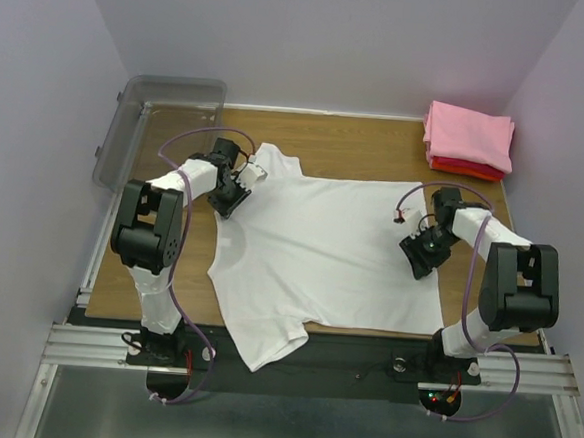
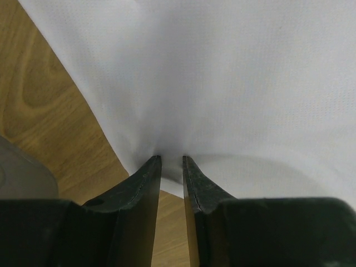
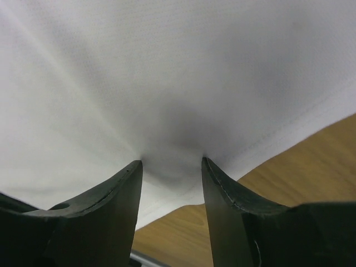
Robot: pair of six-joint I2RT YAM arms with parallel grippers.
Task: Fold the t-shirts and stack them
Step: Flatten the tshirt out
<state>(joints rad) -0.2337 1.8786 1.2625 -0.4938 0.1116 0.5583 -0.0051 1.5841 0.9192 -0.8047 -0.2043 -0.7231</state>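
Note:
A white t-shirt (image 1: 320, 241) lies spread flat on the wooden table (image 1: 347, 143), with one sleeve hanging over the near edge. My left gripper (image 1: 231, 200) points down at the shirt's left edge below the far sleeve. In the left wrist view its jaws (image 2: 171, 158) stand a narrow gap apart, tips pressed into the cloth (image 2: 233, 83), which puckers toward them. My right gripper (image 1: 422, 256) is on the shirt's right hem. In the right wrist view it (image 3: 171, 161) is open wider, with the hem cloth (image 3: 167, 72) bulging between the tips. A folded pink t-shirt (image 1: 468, 134) lies on a folded red t-shirt (image 1: 466, 169) at the back right.
A clear grey plastic bin (image 1: 159, 119) stands at the table's back left corner. Bare wood shows along the back of the table and to the left of the shirt. Pale walls close in the left, right and far sides.

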